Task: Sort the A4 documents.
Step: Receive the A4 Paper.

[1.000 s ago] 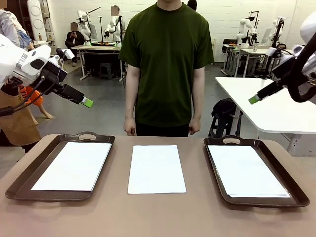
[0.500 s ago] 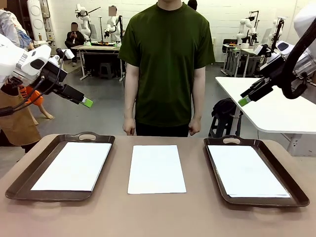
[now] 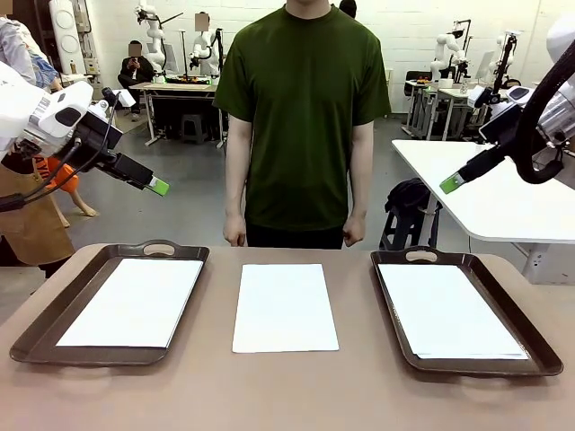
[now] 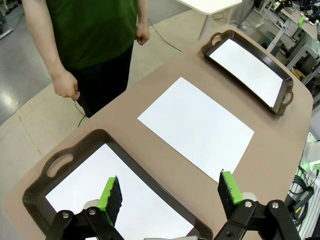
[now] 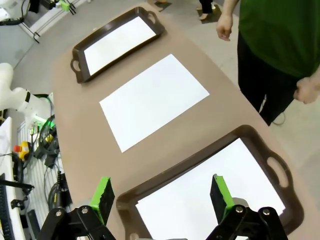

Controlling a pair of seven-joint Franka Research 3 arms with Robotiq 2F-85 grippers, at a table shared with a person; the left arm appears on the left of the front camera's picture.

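Three A4 documents lie on the table. One white sheet (image 3: 285,307) rests bare in the middle, also seen in the left wrist view (image 4: 196,122) and the right wrist view (image 5: 152,100). Another sheet (image 3: 133,301) lies in the left brown tray (image 3: 47,325), and a third sheet (image 3: 449,310) in the right brown tray (image 3: 532,334). My left gripper (image 3: 154,185) hangs high above the table's left side, open and holding nothing (image 4: 171,192). High at the right, my right gripper (image 3: 452,183) is also open and holding nothing (image 5: 161,196).
A person in a green shirt (image 3: 304,108) stands at the far edge of the table, hands down at the sides. A white table (image 3: 485,193) stands behind at the right. Bare tabletop lies between the trays and the middle sheet.
My right arm has swung a little left and partly back, still high above the table. The left arm, the sheets and the person have not moved.
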